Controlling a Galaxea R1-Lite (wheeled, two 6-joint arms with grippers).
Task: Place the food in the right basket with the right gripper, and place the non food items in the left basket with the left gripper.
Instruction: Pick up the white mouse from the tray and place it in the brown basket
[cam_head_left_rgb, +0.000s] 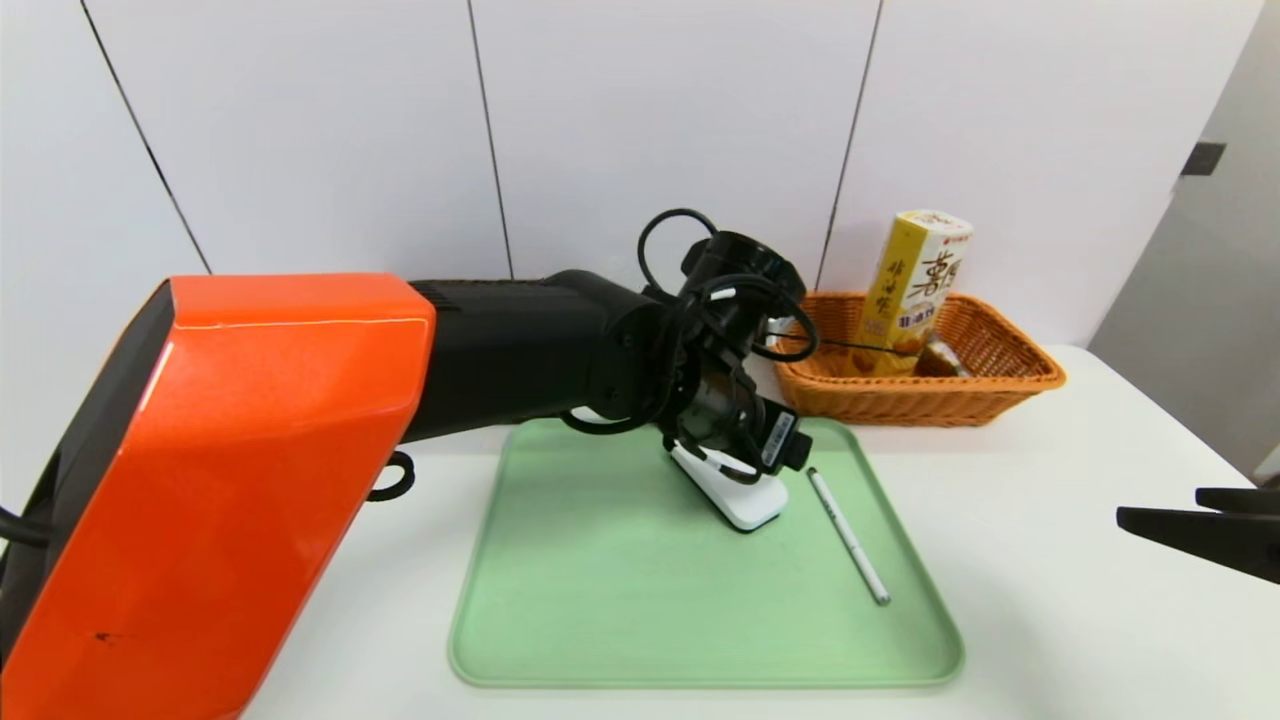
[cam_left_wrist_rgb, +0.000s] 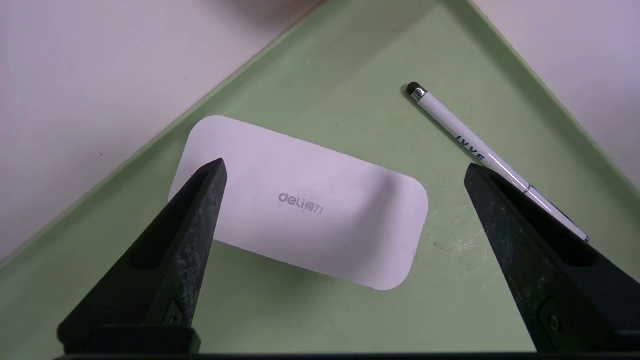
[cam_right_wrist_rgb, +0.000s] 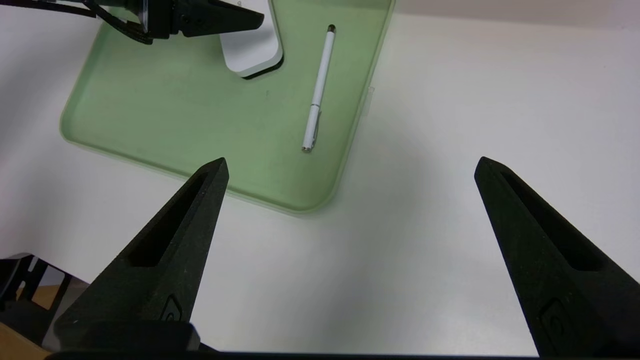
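A flat white block (cam_left_wrist_rgb: 310, 200) marked "deli" lies on the green tray (cam_left_wrist_rgb: 325, 310), towards its far side (cam_head_left_rgb: 745, 500). My left gripper (cam_left_wrist_rgb: 345, 165) hovers right over the block, open, with one finger past one short end, the other over the opposite end, and nothing held. A white pen (cam_head_left_rgb: 848, 535) lies beside the block on the tray's right part (cam_left_wrist_rgb: 470, 142). The right basket (cam_head_left_rgb: 1000, 385), orange wicker, stands at the back right and holds a yellow carton (cam_head_left_rgb: 915, 290) and a small brown item (cam_head_left_rgb: 938, 358). My right gripper (cam_right_wrist_rgb: 351, 160) is open and empty over bare table, right of the tray. The left basket is out of view.
My left arm (cam_head_left_rgb: 520, 350), with its large orange cover (cam_head_left_rgb: 220, 480), reaches across the left half of the head view and hides what is behind it. The white table (cam_head_left_rgb: 1050, 620) ends at a wall at the back. My right gripper's fingers (cam_head_left_rgb: 1200, 530) show at the right edge.
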